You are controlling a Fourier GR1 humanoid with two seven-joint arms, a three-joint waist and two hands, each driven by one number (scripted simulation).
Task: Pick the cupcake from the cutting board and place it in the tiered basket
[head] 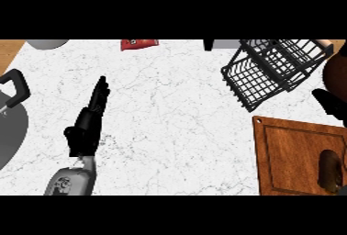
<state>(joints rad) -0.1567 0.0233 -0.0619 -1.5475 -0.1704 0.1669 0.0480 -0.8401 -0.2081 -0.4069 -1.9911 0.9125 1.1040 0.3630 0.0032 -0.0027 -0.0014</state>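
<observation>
The left hand (88, 124) lies over the marble counter (169, 114) at about 9 o'clock from the view's centre, its fingers straight and pointing toward 12 o'clock, holding nothing. This posture reads as a resting one, well apart from every task item.

A black shape at the right edge, at about 3 o'clock, appears to be part of the right hand (331, 106). Only a small portion shows, so whether its fingers are straight or curled cannot be told. It sits between the basket and the board, which suggests this arm is assigned the pick.

The wooden cutting board (291, 156) occupies the 4 o'clock area. At its far right edge lies a brown rounded item, judged to be the cupcake (330, 170), partly cut off by the frame. No hand touches it; the grasp is not yet made.

The black wire tiered basket (271, 71) stands at about 1 o'clock, just beyond the board's upper edge. Nothing is visible in its tiers.

At the left edge, a grey pan (10, 124) with a black handle shows partly; its contents cannot be seen
</observation>
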